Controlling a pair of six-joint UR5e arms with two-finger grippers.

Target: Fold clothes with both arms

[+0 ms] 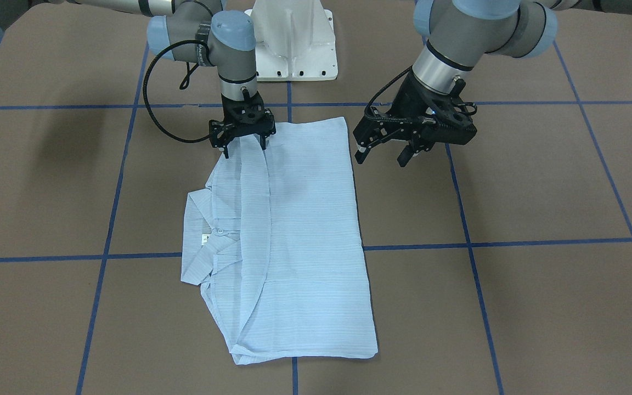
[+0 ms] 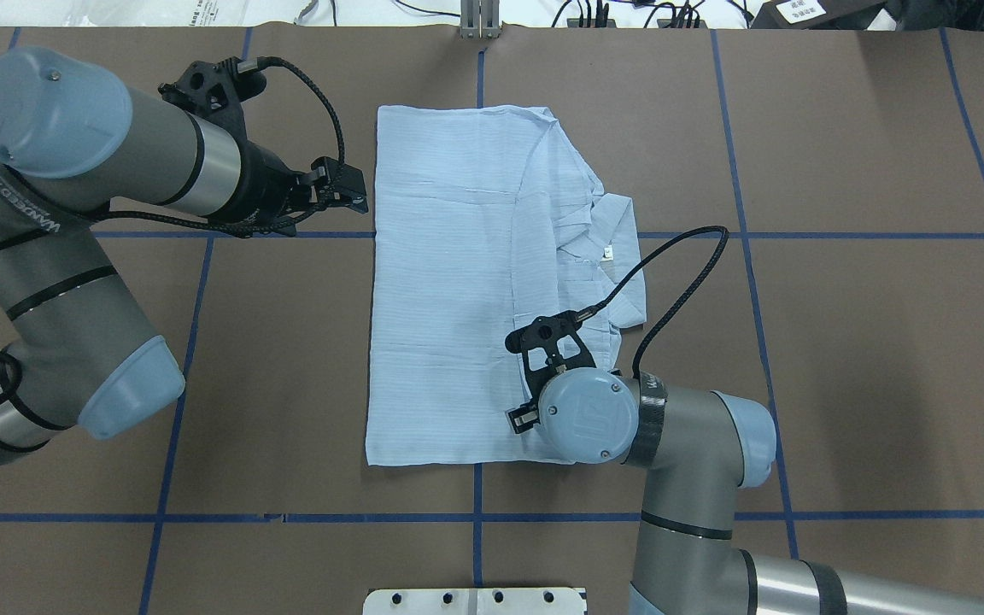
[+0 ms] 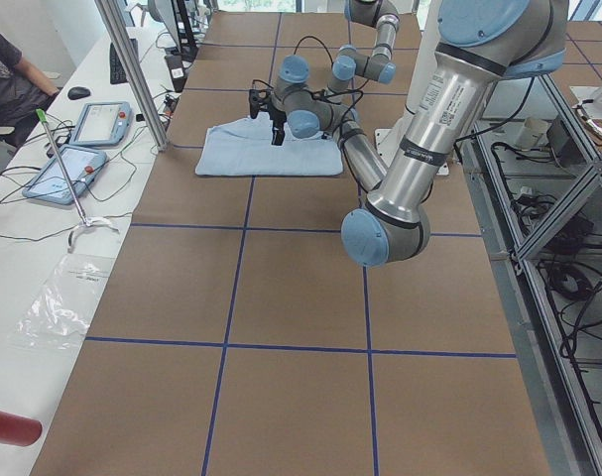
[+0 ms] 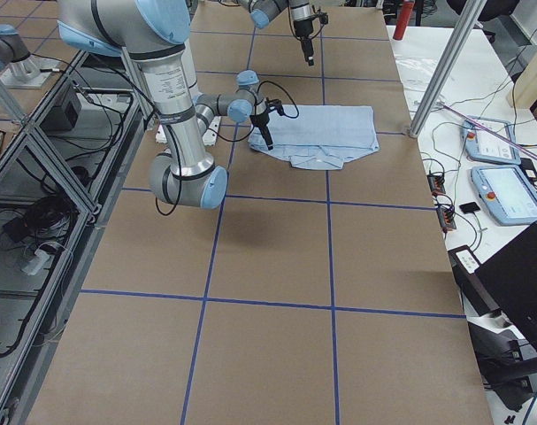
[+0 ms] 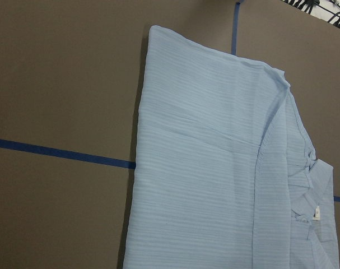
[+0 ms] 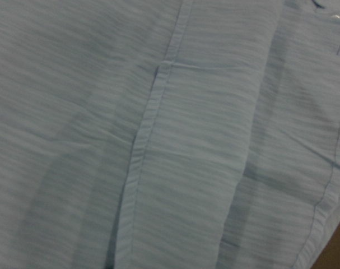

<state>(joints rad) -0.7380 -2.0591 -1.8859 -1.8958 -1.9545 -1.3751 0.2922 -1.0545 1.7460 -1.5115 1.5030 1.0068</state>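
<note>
**Both grippers at the shirt, neither one holding**

The thin pale-blue striped long-sleeved shirt (image 2: 449, 282) lay flat on the brown, blue-taped table (image 2: 842, 359), folded to a rectangle with its collar on my right. My right gripper (image 1: 245, 151) stood low at its near edge, fingers spread astride a fold. My left gripper (image 1: 382, 159) hovered just off the left edge, wide apart, empty.

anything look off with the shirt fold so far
Yes: the collar of the shirt sticks out past the folded rectangle on the robot's right side, with wrinkled, uneven layers there; the other edges lie straight.
</note>
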